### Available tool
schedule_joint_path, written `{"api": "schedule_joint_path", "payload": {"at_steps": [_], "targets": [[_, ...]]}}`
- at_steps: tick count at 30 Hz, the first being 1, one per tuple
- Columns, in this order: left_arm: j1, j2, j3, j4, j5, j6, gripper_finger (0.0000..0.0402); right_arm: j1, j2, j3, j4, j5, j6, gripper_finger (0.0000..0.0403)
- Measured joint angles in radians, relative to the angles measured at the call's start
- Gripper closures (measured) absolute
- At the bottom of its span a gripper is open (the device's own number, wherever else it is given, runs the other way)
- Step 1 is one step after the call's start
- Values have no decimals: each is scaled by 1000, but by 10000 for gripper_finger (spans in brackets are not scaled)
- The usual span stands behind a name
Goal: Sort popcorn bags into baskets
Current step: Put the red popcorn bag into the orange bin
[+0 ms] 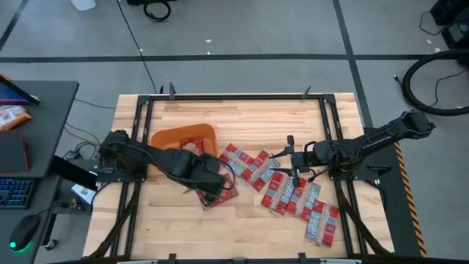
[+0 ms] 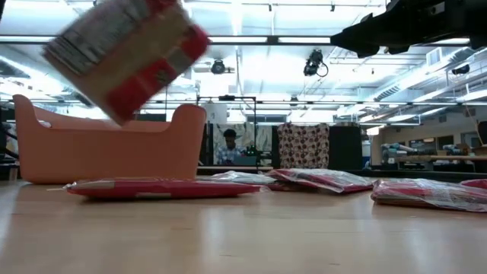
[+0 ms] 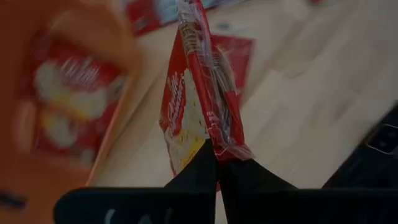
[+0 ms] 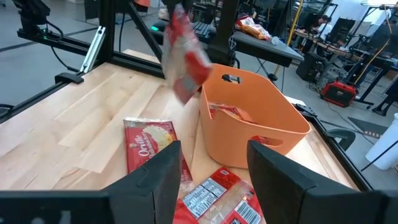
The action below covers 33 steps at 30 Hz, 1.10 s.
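Note:
My left gripper (image 1: 207, 178) hangs over the table beside the orange basket (image 1: 183, 138), shut on one red-and-white popcorn bag (image 3: 199, 93). That bag also shows in the air in the low view (image 2: 125, 53) and in the right wrist view (image 4: 183, 53). Another bag (image 4: 152, 146) lies flat on the table below it. One bag (image 4: 227, 113) lies inside the basket. Several more bags (image 1: 293, 192) lie spread over the table's right half. My right gripper (image 4: 214, 180) waits open above those bags, with nothing between its fingers. My left gripper pinches one end of the bag (image 3: 224, 148) between its two fingers (image 3: 199, 168), coming from above and pointing down. The bag is seen edge-on and hangs below the fingers. It is tilted and lifted clear of the table.
The basket (image 2: 106, 148) stands at the far left of the wooden table (image 1: 242, 117). A black frame (image 1: 234, 95) runs around the table top. Bare wood lies in front of the basket, toward the near edge (image 1: 168, 227).

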Motion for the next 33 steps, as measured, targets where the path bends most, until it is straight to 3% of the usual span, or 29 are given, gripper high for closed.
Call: {"api": "schedule_joint_path", "payload": {"at_steps": [7,19,33], "targets": [[10,-44,-15,-26,-33,-52,391,0,0,0,0,-1,0,216],[95,-49,-29,-25,-168,75,391,0,7,0,5,-2,4,216],[247,-70,-465,-28,-182,74,393,-8,7,0,-1,-2,0,216]]}}
